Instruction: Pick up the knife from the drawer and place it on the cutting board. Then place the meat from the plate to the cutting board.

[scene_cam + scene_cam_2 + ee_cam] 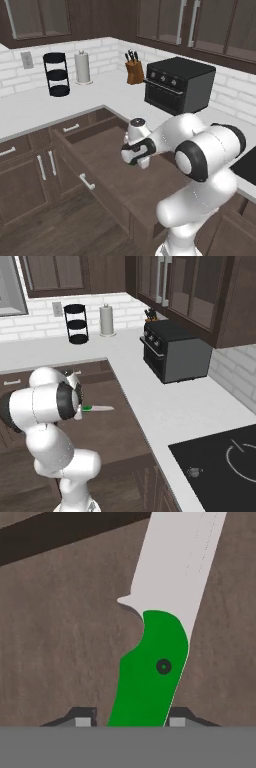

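The drawer [100, 155] stands pulled wide open under the counter, and my arm reaches down into it. On its wooden floor [50, 637] lies the knife [150, 672], flat, with its green handle towards me and its pale blade [175, 562] pointing away. From the right base camera the knife [97, 408] shows beside my arm, in the drawer [115, 431]. My gripper [131, 721] straddles the handle's end, one fingertip [85, 721] on each side. A narrow gap still shows at the left tip, so the jaws are open. My hand [136, 150] hangs low over the drawer.
A black toaster oven [177, 85] sits on the white counter [75, 107] behind the drawer. A knife block [133, 70], a paper towel roll [82, 67] and a black tiered stand [58, 75] line the back wall. A black stovetop [220, 466] lies to the right.
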